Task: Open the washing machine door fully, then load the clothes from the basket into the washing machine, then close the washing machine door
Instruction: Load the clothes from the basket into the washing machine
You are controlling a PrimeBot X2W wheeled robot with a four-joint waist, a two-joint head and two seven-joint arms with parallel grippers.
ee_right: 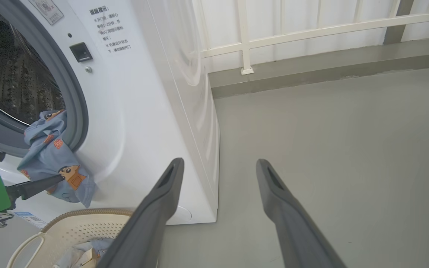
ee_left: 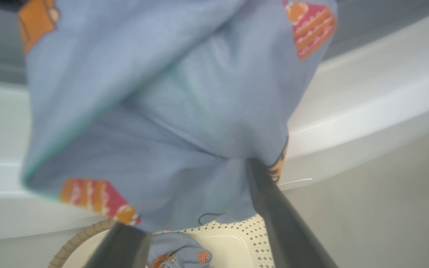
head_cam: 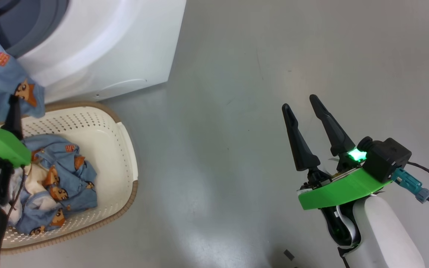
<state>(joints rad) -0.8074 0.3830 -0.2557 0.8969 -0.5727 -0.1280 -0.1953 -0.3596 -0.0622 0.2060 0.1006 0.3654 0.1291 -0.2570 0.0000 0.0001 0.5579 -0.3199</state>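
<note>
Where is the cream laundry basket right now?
In the head view, the cream-white perforated plastic basket sits on the grey floor at lower left, in front of the white washing machine, holding blue clothes.

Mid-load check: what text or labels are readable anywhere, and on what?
"温馨提示:" heads the printed notice on the washing machine front, as far as it can be read; the lines below are too small to read.
Sticker beside the drum opening's gasket: unreadable.
Blue label low on the machine: too blurred.
</note>
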